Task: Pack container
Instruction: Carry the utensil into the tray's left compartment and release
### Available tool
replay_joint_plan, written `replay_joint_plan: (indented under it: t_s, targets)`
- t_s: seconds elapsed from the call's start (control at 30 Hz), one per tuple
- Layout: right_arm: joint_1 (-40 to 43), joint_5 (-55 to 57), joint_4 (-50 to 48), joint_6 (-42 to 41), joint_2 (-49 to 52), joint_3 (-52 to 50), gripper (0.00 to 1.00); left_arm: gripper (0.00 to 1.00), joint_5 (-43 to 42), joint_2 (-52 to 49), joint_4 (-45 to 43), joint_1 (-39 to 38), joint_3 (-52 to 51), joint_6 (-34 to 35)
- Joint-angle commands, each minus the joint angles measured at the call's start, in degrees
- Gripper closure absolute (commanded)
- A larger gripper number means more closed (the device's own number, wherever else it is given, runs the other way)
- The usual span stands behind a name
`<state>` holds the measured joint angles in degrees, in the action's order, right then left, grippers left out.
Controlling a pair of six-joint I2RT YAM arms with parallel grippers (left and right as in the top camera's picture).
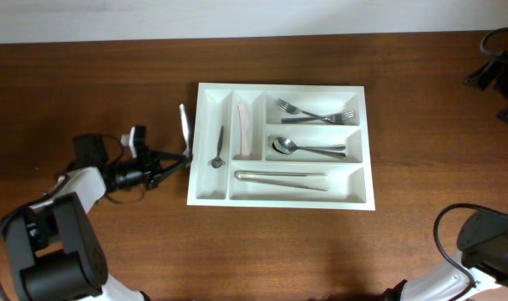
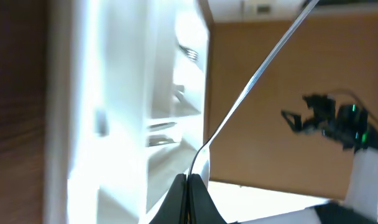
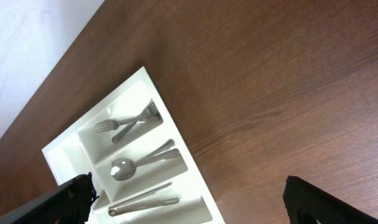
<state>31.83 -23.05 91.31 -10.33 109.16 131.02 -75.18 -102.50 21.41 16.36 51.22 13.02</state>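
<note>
Left claw poised with a utensil at the container's left wall.
Nearest, the left claw (image 2: 188,196) is clamped tight on a thin metal utensil (image 2: 251,85), tilted just outside the white container's (image 1: 279,201) left wall, probably to drop it into a narrow slot, where 1 small spoon (image 1: 217,150) lies. Beyond, 3 long slots sort forks (image 1: 317,113), spoons (image 1: 308,150) and likely knives (image 1: 281,178). The container sits mid-desk (image 1: 87,75). The right claw (image 3: 189,202), spread wide, hangs idle well off its right side.

Location type: robotics lab workbench. Indicators: two robot arms, left arm (image 1: 53,242) and right arm (image 1: 488,242), stand at the near edge of a wood-grain table (image 1: 87,58); exposed black cable (image 1: 442,221); plain pale wall (image 1: 237,15); a white cutlery tray (image 1: 279,88) is the workpiece.
</note>
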Motion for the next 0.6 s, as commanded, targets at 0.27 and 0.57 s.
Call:
replay_joint_plan:
  t_s: [0.27,0.57]
  targets:
    - [0.1,-0.5,0.0,-0.1,0.2,-0.3,0.01,0.98,9.4,5.7,3.1,-7.5,9.6,-0.9]
    - [0.1,-0.5,0.0,-0.1,0.2,-0.3,0.01,0.98,26.5,5.7,9.6,-10.5,9.6,1.9]
